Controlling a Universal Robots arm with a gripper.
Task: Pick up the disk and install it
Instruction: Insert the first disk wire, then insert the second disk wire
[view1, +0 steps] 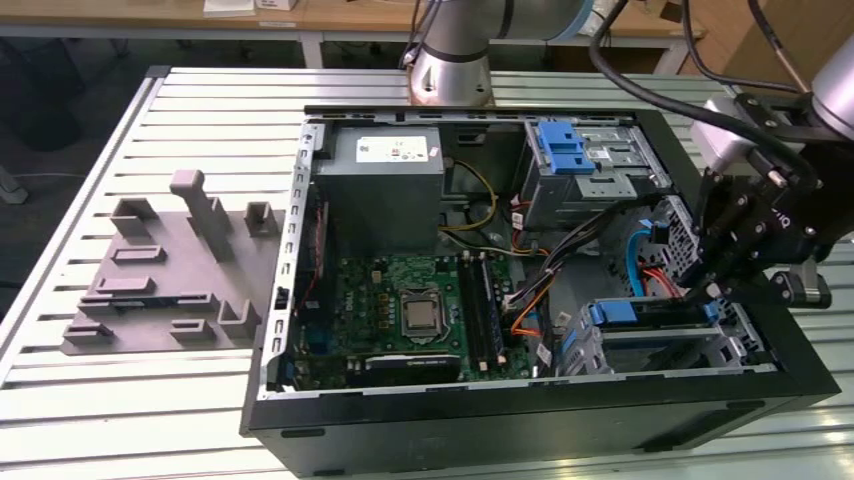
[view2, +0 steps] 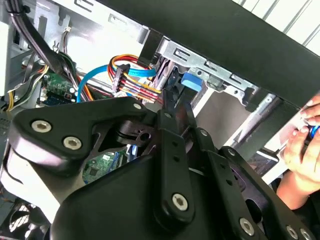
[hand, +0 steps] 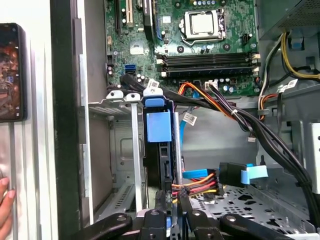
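The disk stands on edge in a metal bay at the front corner of the open computer case, its blue frame up. The tool has its fingers clenched on the disk's edge. The motherboard lies beside the bay. The case rests on the table.

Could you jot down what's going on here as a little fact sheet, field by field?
Setting: open computer case lying on a slatted table
Robot: two arms, one gripper down at the drive bay by the case's corner on the exterior view's right
Disk: the disk stands on edge in the bay, blue frame showing
Grip: fingers closed on the disk's edge
Also inside: motherboard, grey power supply box, bundled cables
Nearby: a person's hand beside the case
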